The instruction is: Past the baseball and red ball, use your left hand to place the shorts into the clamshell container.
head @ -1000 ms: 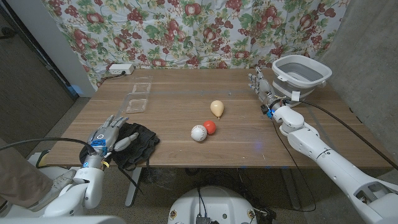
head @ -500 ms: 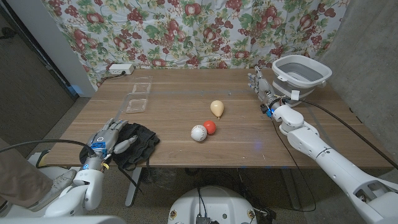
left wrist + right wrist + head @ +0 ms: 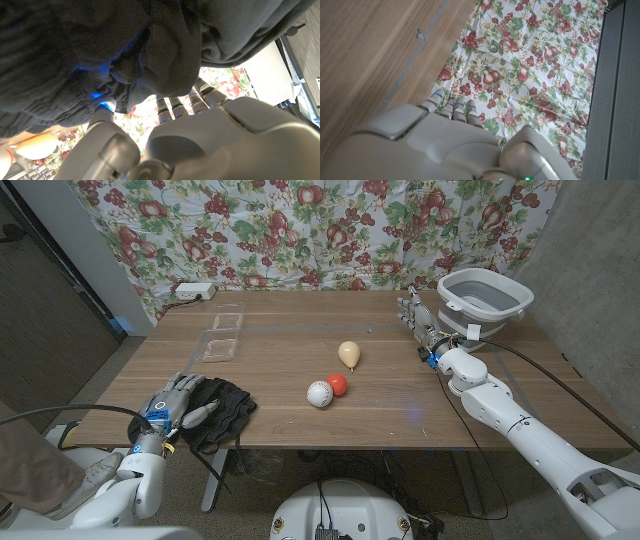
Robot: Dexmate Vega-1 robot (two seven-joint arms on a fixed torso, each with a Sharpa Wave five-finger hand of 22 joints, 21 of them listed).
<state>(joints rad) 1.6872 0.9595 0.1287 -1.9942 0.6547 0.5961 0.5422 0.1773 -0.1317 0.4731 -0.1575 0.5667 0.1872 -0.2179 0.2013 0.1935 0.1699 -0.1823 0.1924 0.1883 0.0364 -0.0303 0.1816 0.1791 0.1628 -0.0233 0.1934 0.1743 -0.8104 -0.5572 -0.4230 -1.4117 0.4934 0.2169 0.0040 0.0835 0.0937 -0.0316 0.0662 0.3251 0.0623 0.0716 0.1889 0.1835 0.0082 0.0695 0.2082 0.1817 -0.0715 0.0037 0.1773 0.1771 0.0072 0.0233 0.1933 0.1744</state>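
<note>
Where left robot hand [image 3: 172,402] meets shorts [image 3: 222,412], grip open, fingertips visible

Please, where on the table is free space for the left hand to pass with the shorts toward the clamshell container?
Bare wood lies between the shorts and the clamshell container, left of the baseball. It is crowded mid-table, where baseball, red ball and a pale pear-shaped object cluster. The left hand rests on the shorts.

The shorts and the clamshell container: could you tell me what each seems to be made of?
The shorts look like soft, matte black fabric: they lie crumpled in folds, and the left wrist view shows a gathered waistband. The clamshell container appears to be thin clear plastic, glossy, since the table's wood shows through it.
</note>
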